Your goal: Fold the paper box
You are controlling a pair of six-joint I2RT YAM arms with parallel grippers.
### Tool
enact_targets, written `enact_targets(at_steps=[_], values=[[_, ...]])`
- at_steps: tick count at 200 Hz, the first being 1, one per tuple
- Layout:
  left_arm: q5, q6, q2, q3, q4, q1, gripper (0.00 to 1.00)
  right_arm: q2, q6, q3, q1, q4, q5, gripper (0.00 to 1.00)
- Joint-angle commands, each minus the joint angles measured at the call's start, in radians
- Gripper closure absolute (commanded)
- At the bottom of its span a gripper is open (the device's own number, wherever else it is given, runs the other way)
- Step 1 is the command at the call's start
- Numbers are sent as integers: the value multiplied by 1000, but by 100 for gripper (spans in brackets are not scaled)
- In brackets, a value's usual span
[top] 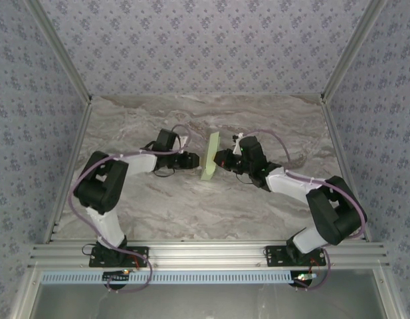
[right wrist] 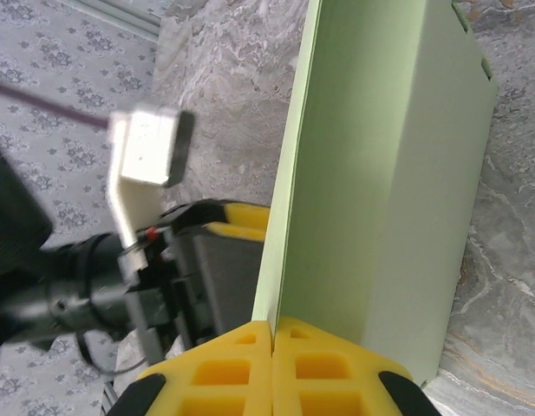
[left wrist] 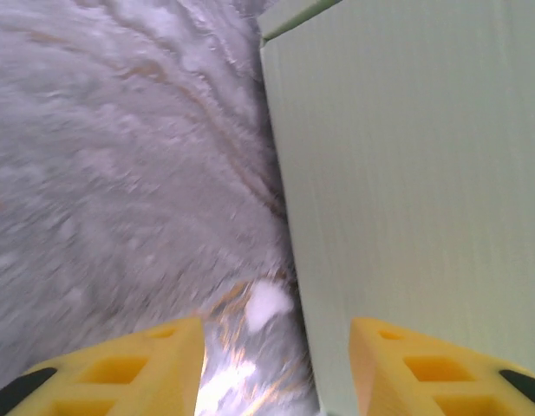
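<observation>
Table (top: 191,212): under everything, with both arm bases at its near edge.
Paper box (top: 210,157): near the middle of the table, standing up on one edge, between the two grippers.
Left gripper (top: 195,160): just left of the box (its own camera has the box on the right and bare table on the left).
Right gripper (top: 219,159): just right of the box, touching it, with a thin edge of the box between its two fingers.
Arms: each reaches in from its own side toward the middle.

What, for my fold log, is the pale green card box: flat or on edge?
On edge: the pale green card box looks thin overhead.
</observation>
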Motion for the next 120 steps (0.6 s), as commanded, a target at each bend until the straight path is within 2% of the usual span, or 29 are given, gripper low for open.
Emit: enact_targets(at_steps=[1,25,49,95,120], values=[[-225,9,-163,-119,87,-29,48,35,12,11,11,-74,79,92],[-416,50,-318,-284,191,-111,40,39,17,30,24,-88,98,92],[-553,137,-431,-424,339,-247,32,48,16,50,32,-104,107,92],[-598,328,-380,-506,589,-414,27,71,17,67,37,-107,107,92],[-608,354,-312,-461,628,-435,25,73,18,65,36,-104,108,92]])
